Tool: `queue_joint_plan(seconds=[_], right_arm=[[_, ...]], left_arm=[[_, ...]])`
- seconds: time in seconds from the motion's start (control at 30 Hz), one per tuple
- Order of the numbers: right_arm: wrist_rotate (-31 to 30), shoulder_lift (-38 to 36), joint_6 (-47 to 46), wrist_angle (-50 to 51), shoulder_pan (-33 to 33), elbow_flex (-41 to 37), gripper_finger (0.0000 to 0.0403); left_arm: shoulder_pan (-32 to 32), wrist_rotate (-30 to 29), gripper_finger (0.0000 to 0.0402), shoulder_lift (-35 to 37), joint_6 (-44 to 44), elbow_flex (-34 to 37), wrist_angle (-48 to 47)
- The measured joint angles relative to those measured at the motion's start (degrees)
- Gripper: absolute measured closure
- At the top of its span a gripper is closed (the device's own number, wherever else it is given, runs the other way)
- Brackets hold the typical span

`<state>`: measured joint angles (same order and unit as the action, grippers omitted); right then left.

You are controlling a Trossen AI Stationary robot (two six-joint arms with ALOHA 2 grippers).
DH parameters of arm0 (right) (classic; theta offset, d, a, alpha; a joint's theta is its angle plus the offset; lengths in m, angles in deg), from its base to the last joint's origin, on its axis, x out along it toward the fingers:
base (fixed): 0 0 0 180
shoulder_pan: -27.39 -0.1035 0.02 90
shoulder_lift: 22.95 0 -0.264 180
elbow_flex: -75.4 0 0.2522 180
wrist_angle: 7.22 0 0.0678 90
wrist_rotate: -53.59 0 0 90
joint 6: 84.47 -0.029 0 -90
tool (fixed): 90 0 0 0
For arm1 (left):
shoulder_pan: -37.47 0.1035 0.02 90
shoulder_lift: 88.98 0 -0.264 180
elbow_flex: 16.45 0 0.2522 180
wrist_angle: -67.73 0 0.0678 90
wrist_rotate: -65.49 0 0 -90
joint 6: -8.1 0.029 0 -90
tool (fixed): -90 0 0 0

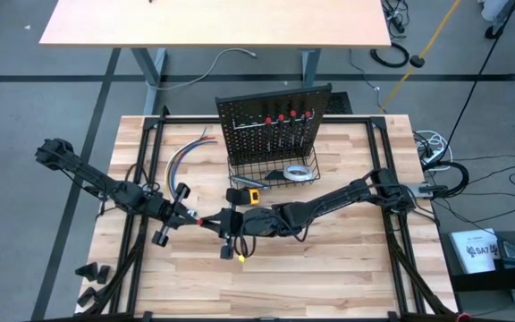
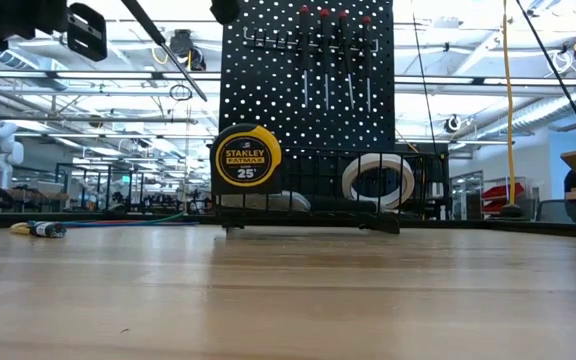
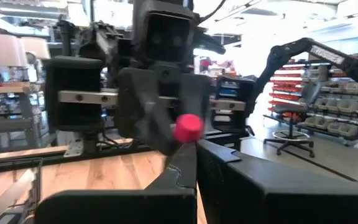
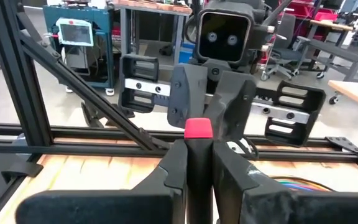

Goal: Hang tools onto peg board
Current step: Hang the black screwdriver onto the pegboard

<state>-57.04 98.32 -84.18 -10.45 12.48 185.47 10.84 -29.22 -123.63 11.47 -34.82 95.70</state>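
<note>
object: slim dark screwdriver with red handle end, in mid-tabletop air | right tool pinching its handle | left tool pressed together facing it | beyond: yellow-black tape measure | far: upright black perforated peg board with four hung screwdrivers, white tape roll in its basket

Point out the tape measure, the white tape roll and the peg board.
tape measure (image 2: pixel 247 158): low view, middle of its yellow face.
white tape roll (image 2: pixel 356 175): low view, left side of the ring.
peg board (image 2: pixel 268 80): low view, bare perforated panel.
</note>
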Motion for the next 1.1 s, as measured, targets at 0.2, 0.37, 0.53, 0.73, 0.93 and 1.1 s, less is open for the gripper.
queue_joint_plan(seconds=[0.2, 0.37, 0.53, 0.73, 0.93, 1.1], right_arm=[[-0.4, 0.6, -1.21, 0.53, 1.2, 0.0, 0.0368], [1.37, 1.51, -2.42, 0.37, 1.83, 0.0, 0.0368], [0.63, 1.33, -0.52, 0.76, 1.85, -0.07, 0.0368], [-0.31, -1.72, 0.07, 10.15, 1.09, -0.07, 0.0368], [-6.96, -5.48, 1.54, 15.62, -0.98, -0.07, 0.0368], [-29.95, -8.72, 15.88, 3.67, -4.13, -0.07, 0.0368]], left_arm=[[-0.02, 0.61, 0.0402, -0.35, 0.0, -0.04, 1.12], [-0.02, 0.52, 0.0402, -1.09, -0.02, -0.07, 1.63], [0.0, 1.16, 0.0402, -0.83, 0.0, -0.07, 1.49], [-0.01, 2.75, 0.0402, 1.02, -0.02, -0.07, 1.39], [-0.02, 4.08, 0.0402, 3.9, 0.0, -0.07, 1.05], [-0.01, 4.15, 0.0402, 4.79, -0.02, -0.07, -0.19]])
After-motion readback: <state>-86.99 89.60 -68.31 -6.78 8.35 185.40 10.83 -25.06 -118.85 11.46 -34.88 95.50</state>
